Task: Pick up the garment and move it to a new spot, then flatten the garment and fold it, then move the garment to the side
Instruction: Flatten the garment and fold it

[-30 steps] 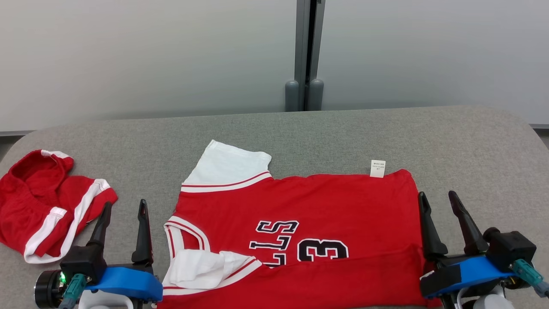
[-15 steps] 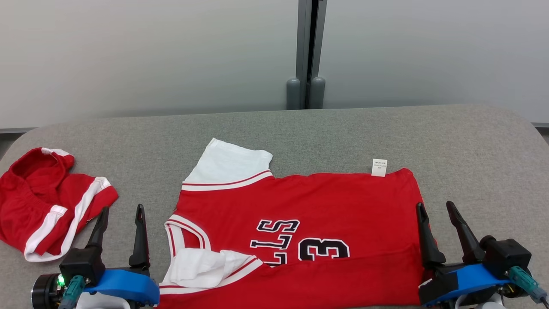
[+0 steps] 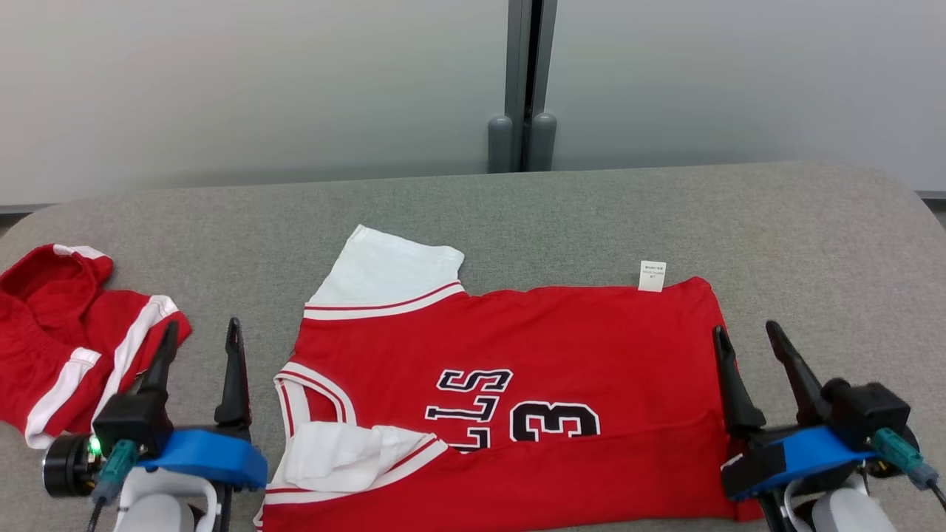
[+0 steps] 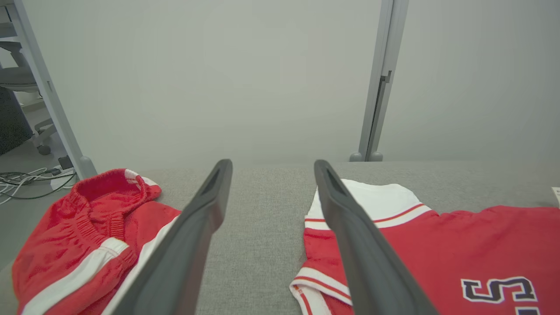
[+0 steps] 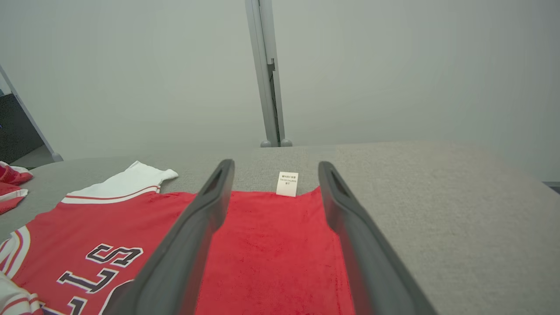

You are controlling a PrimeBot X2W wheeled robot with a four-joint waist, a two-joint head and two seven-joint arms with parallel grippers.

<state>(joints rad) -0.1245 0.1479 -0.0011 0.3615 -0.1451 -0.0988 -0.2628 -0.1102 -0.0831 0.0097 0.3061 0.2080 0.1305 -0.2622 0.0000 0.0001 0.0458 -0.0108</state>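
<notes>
At the left edge of the bench (image 3: pixel 517 199) lie bunched red shorts (image 3: pixel 44 347). Just right of them the left tool (image 3: pixel 203 325) stands wide open and empty over bare bench. The red jersey (image 3: pixel 532 340) lies flat mid-bench, with its long axis left to right, neck left, hem right, and near edge folded over. The right tool (image 3: pixel 745 329) gapes equally wide and holds nothing, its inner finger over the hem.

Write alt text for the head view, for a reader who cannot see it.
A red jersey lies flat on the grey table, its near edge folded over the print. The open left gripper and open right gripper flank it; red shorts lie bunched at the far left.
</notes>
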